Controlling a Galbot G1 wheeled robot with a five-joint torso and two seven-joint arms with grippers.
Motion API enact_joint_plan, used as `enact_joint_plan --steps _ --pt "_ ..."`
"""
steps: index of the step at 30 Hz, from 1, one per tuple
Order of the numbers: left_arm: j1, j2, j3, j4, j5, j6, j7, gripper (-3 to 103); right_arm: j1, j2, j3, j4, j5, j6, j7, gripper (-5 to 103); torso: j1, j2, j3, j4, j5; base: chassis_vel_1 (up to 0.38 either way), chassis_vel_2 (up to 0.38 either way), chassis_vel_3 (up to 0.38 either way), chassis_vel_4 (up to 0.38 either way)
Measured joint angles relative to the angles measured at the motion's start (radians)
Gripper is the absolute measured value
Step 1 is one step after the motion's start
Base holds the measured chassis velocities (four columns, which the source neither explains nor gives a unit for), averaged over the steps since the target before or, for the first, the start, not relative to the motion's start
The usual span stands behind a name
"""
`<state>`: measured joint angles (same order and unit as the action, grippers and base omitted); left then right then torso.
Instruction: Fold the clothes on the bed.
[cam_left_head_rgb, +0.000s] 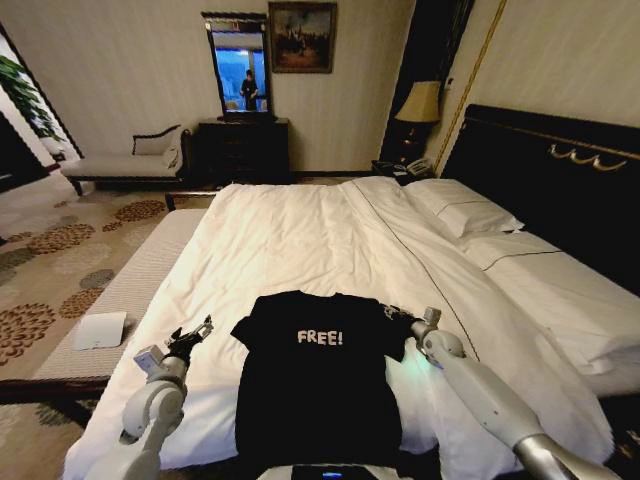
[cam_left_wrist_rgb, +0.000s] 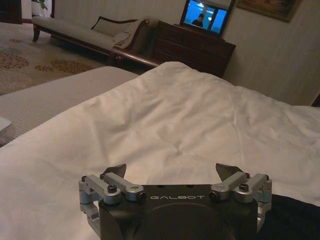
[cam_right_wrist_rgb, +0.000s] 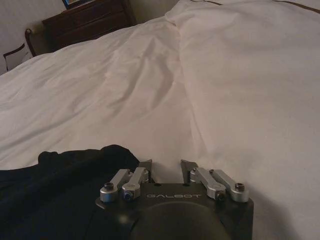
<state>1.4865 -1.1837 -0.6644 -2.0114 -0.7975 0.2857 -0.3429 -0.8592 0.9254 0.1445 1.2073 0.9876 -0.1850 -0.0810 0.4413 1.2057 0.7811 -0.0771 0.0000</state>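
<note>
Lying flat near the side edge of the bed (cam_left_head_rgb: 330, 230), the black T-shirt (cam_left_head_rgb: 315, 385) shows its white lettering upward, sleeves spread. My right gripper (cam_left_head_rgb: 410, 322) sits at its right sleeve, fingers (cam_right_wrist_rgb: 146, 167) parted narrowly, nothing between them. My left gripper (cam_left_head_rgb: 192, 336) hovers just beside the left sleeve, jaws wide and empty. Smooth white duvet (cam_left_head_rgb: 290, 240) stretches open ahead toward the far side.

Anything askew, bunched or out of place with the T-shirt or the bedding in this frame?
Nothing stands out. The black T-shirt lies flat and face up on the white duvet, lettering readable, both sleeves spread. The left gripper hovers open beside one sleeve; the right gripper sits open at the other. The duvet shows only ordinary soft creases.
</note>
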Motion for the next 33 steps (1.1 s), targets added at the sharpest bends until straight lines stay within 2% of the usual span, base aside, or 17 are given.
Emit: enact_joint_plan --steps 2,6,7,8,11,16,20,23,24,26,28,33 --pt "0.000 -0.001 0.000 0.000 0.000 0.000 0.000 100 -0.002 -0.001 0.001 0.003 0.000 0.013 -0.018 32 0.000 0.000 0.000 0.0000 0.0000 0.000 0.000 0.000 0.000" --pt "-0.001 -0.002 0.002 0.001 0.001 0.000 0.000 100 -0.005 -0.003 0.003 0.008 0.001 0.024 -0.042 38 0.000 0.000 0.000 0.0000 0.0000 0.000 0.000 0.000 0.000" --pt "-0.002 -0.003 0.003 0.001 0.001 0.001 0.000 100 -0.005 -0.004 0.003 0.009 0.001 0.026 -0.047 44 0.000 0.000 0.000 0.0000 0.0000 0.000 0.000 0.000 0.000" --pt "-0.002 -0.003 0.003 0.001 0.001 0.001 0.000 100 -0.005 -0.004 0.003 0.009 0.001 0.026 -0.047 44 0.000 0.000 0.000 0.0000 0.0000 0.000 0.000 0.000 0.000" --pt "-0.003 -0.003 0.004 0.003 0.001 0.001 0.000 100 -0.007 -0.004 0.001 0.006 -0.008 0.031 -0.062 58 0.000 0.000 0.000 0.0000 0.0000 0.000 0.000 0.000 0.000" --pt "-0.005 -0.003 0.004 0.006 0.001 0.002 -0.001 100 -0.007 -0.004 -0.005 -0.011 -0.040 0.042 -0.084 66 0.000 0.000 0.000 0.0000 0.0000 0.000 0.000 0.000 0.000" --pt "-0.006 -0.003 0.005 0.010 0.001 0.002 -0.001 100 -0.008 -0.001 -0.007 -0.015 -0.051 0.043 -0.097 63 0.000 0.000 0.000 0.0000 0.0000 0.000 0.000 0.000 0.000" --pt "-0.007 -0.004 0.006 0.012 0.001 0.002 -0.001 100 -0.011 -0.001 -0.008 -0.015 -0.057 0.044 -0.104 48 0.000 0.000 0.000 0.0000 0.0000 0.000 0.000 0.000 0.000" --pt "-0.007 -0.004 0.006 0.012 0.001 0.002 -0.001 100 -0.011 -0.001 -0.008 -0.015 -0.057 0.044 -0.104 48 0.000 0.000 0.000 0.0000 0.0000 0.000 0.000 0.000 0.000" --pt "-0.007 -0.004 0.006 0.012 0.001 0.002 -0.001 100 -0.011 -0.001 -0.008 -0.017 -0.061 0.044 -0.107 37 0.000 0.000 0.000 0.0000 0.0000 0.000 0.000 0.000 0.000" --pt "-0.007 -0.004 0.006 0.012 0.001 0.002 -0.001 100 -0.011 -0.001 -0.008 -0.018 -0.063 0.044 -0.109 37 0.000 0.000 0.000 0.0000 0.0000 0.000 0.000 0.000 0.000" --pt "-0.006 -0.005 0.005 0.012 0.002 0.002 -0.001 100 -0.012 -0.005 -0.008 -0.014 -0.073 0.045 -0.114 11 0.000 0.000 0.000 0.0000 0.0000 0.000 0.000 0.000 0.000"
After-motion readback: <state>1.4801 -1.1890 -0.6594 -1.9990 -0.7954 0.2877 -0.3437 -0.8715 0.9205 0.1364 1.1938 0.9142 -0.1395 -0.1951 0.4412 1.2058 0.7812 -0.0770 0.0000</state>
